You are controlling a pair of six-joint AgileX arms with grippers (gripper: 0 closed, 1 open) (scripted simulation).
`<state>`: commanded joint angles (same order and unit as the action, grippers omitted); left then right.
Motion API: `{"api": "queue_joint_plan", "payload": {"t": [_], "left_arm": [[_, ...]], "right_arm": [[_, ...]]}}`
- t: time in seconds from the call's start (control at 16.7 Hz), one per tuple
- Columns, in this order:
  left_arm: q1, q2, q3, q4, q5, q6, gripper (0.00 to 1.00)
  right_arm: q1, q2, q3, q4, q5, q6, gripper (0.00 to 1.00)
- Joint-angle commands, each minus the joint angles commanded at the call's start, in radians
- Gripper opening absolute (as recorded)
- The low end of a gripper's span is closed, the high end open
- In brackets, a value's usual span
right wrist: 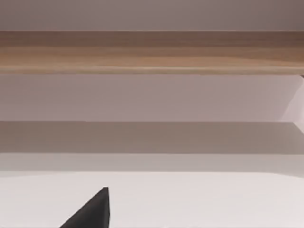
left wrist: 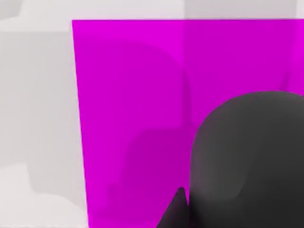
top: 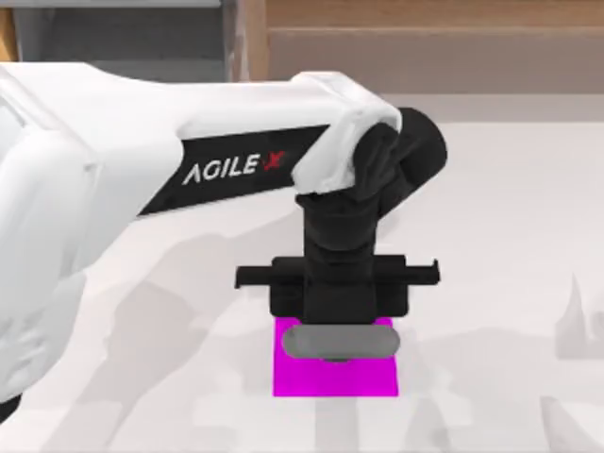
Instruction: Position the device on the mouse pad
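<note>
Surface: pale grey table (top: pixel 510 236), wooden ledge at the frame's top. Mouse pad (top: pixel 335 379): magenta square, lower centre. Device (top: pixel 340 341): dark rounded object over the pad, under our left gripper (top: pixel 338 351); we cannot tell whether the fingers grip it. Right arm: parked. Risk, as we judge it: released here, the device could roll off the near edge.

You're looking at a pale table (top: pixel 510 283); the mouse pad (top: pixel 330 377) lies flat near its front edge.
</note>
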<state>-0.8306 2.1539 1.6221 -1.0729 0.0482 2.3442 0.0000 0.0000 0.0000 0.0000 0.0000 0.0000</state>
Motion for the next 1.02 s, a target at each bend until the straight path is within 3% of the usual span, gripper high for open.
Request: {"api": "queue_joint_plan", "payload": {"t": [0.54,1.02], "left_arm": [[-0.003,0.012,-0.018,0.051,-0.038,0.0,0.0],[-0.003,0.012,-0.018,0.051,-0.038,0.0,0.6]], "right_arm": [[0.0,0.0,0.0,0.0,0.0,0.0,1.0],[0.0,0.0,0.0,0.0,0.0,0.0,1.0]]}}
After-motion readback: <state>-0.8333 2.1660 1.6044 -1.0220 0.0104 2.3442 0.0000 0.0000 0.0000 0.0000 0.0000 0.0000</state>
